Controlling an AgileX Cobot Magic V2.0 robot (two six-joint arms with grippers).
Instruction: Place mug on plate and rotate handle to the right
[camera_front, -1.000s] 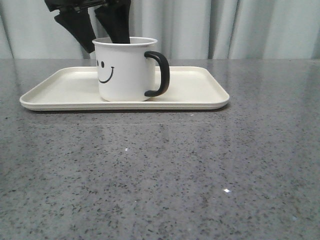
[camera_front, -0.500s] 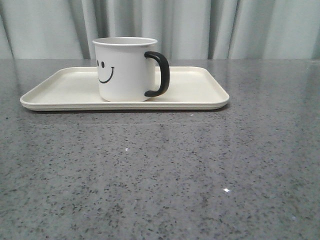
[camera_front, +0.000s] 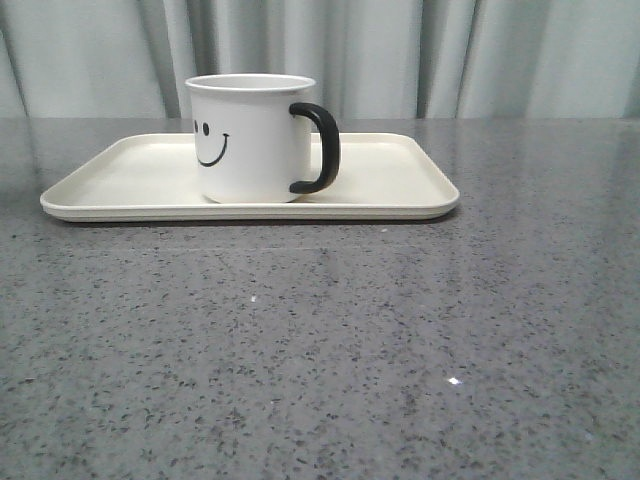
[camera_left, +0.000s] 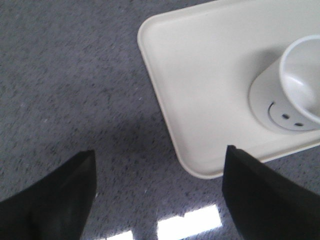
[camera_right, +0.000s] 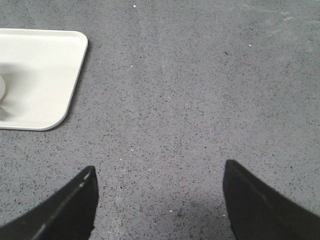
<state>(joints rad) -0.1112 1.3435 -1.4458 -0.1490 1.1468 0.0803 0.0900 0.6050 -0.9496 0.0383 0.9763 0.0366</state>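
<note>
Mug (camera_front: 252, 138): upright on the plate (camera_front: 130, 175), somewhat left of its middle, clear of the rim on every side.
Handle (camera_front: 320, 148): black loop, pointing to the right in the front view.
Face on mug: black smile and two dot eyes, turned toward the left front; partly out of sight round the curve.
Plate: cream, low rim, flat on the table (camera_front: 320, 340), long side across the front view.
Table: grey speckled stone look, glossy, small bright glints on it.
Backdrop: pale curtain (camera_front: 480, 55) in folds behind the table edge.
Left gripper (camera_left: 160, 192): fingers spread wide, nothing between them, above bare table just beside the plate's corner; mug (camera_left: 287, 95) seen from above.
Right gripper (camera_right: 159, 200): fingers spread wide, holding nothing, over bare table, well apart from the plate's corner (camera_right: 65, 75).
Obstructions: nothing touching or covering the mug.
Writing or brands: none readable; only the smiley print.
</note>
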